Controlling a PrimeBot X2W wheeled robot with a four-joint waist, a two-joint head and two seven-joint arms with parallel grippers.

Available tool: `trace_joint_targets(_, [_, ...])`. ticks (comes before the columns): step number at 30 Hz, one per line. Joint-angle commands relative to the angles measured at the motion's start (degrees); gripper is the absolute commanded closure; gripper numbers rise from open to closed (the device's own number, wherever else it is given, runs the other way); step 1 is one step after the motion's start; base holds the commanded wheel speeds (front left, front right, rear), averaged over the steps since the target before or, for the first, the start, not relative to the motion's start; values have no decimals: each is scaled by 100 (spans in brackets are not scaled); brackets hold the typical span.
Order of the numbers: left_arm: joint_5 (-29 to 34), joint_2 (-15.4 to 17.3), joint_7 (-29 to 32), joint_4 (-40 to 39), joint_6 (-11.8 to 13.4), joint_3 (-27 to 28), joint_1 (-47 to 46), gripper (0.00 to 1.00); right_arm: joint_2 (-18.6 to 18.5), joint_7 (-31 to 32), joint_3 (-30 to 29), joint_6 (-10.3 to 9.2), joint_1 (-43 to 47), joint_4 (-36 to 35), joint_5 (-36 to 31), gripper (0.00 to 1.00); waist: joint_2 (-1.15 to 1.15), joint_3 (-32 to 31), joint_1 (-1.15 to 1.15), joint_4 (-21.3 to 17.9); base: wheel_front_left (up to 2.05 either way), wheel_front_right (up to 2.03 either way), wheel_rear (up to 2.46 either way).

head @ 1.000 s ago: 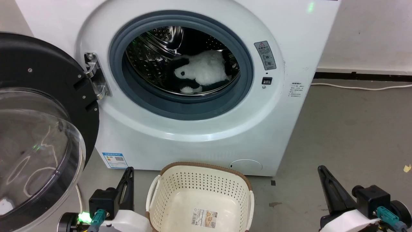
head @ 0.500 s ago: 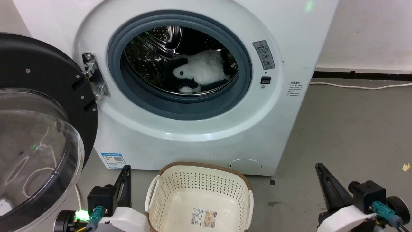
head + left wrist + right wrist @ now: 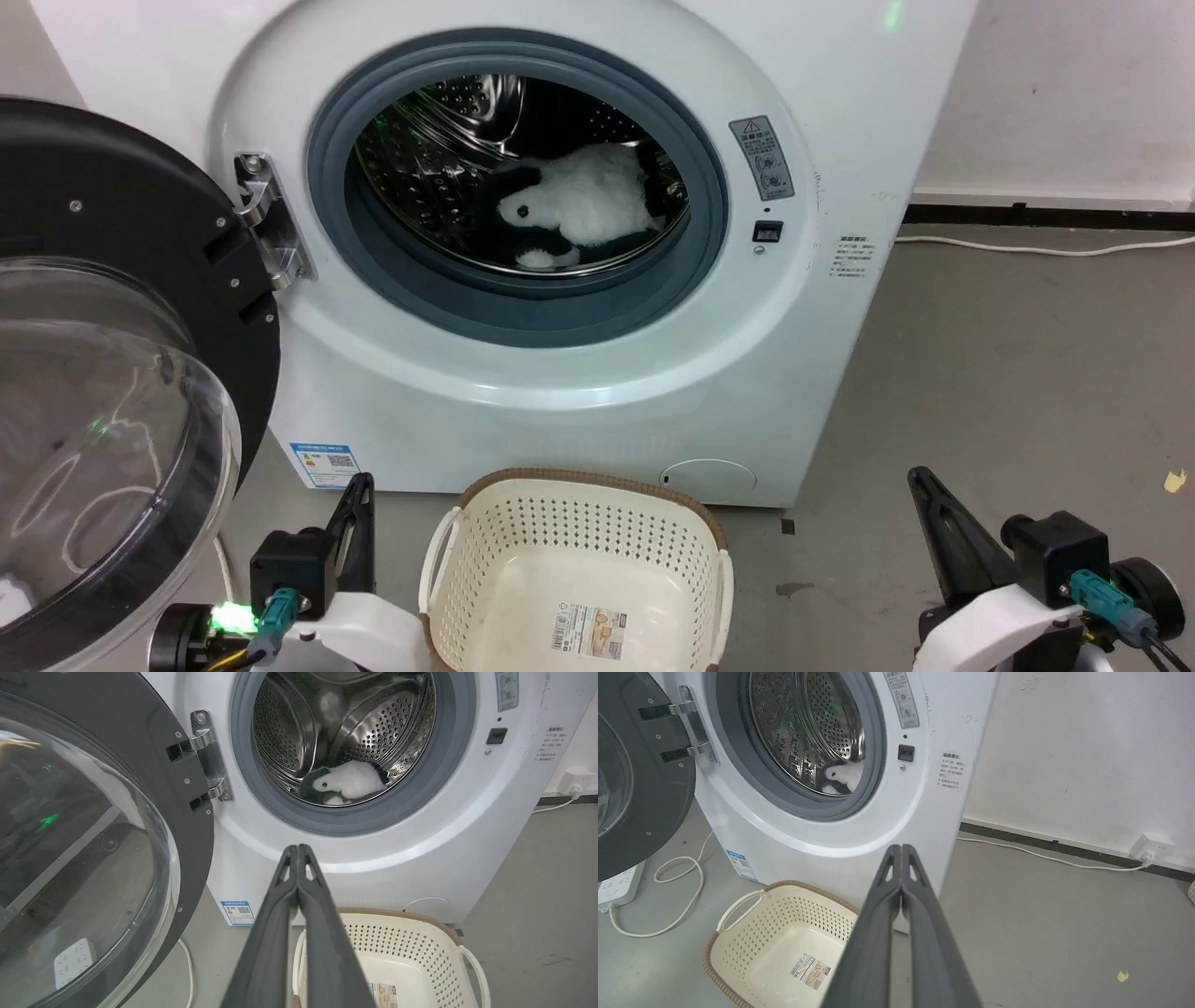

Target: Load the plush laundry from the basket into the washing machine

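Observation:
The plush laundry (image 3: 583,207), a white toy with black patches, lies inside the steel drum of the washing machine (image 3: 579,373); I also see the plush (image 3: 348,781) in the left wrist view and part of it (image 3: 843,777) in the right wrist view. The cream basket (image 3: 579,532) stands on the floor before the washer, holding nothing but a label sticker. My left gripper (image 3: 359,485) is shut at the basket's left, and my right gripper (image 3: 920,478) is shut at its right. In the wrist views the left fingers (image 3: 299,851) and right fingers (image 3: 901,851) are pressed together, gripping nothing.
The washer's black-rimmed bubble door (image 3: 103,411) hangs wide open at the left, close to my left arm. A white cable (image 3: 1046,250) runs along the wall's base at the right. A power strip (image 3: 619,884) and looped cord (image 3: 682,896) lie left of the washer.
The whole head view has shifted slightly, so the camera moved. Both grippers stay shut beside the basket, and the plush rests unchanged in the drum.

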Motion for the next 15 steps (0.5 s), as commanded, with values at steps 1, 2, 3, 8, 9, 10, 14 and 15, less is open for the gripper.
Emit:
trace_joint_targets(1, [49, -6, 32, -45, 16, 44, -89, 100, 20, 36, 13, -5, -73, -29, -41, 100, 0, 1, 0, -3, 0, 0, 0])
trace_joint_targets(2, [57, -6, 43, -52, 16, 50, -91, 100, 20, 48, 16, -5, -77, -30, -45, 100, 0, 1, 0, -4, 0, 0, 0])
trace_joint_targets(3, [58, -6, 44, -52, 16, 50, -91, 100, 20, 49, 16, -5, -78, -30, -46, 100, 0, 1, 0, -5, 0, 0, 0])
trace_joint_targets(8, [58, -6, 44, -52, 16, 50, -91, 100, 20, 49, 16, -5, -78, -30, -46, 100, 0, 1, 0, -5, 0, 0, 0])
trace_joint_targets(9, [58, -6, 44, -52, 16, 50, -91, 100, 20, 49, 16, -5, -78, -30, -46, 100, 0, 1, 0, -5, 0, 0, 0])
trace_joint_targets(10, [58, -6, 44, -52, 16, 50, -91, 100, 20, 49, 16, -5, -78, -30, -46, 100, 0, 1, 0, -5, 0, 0, 0])
trace_joint_targets(14, [58, -6, 44, -52, 16, 50, -91, 100, 20, 49, 16, -5, -78, -30, -46, 100, 0, 1, 0, -5, 0, 0, 0])
trace_joint_targets(15, [58, -6, 44, -52, 16, 50, -91, 100, 20, 49, 16, -5, -78, -30, -46, 100, 0, 1, 0, -5, 0, 0, 0])
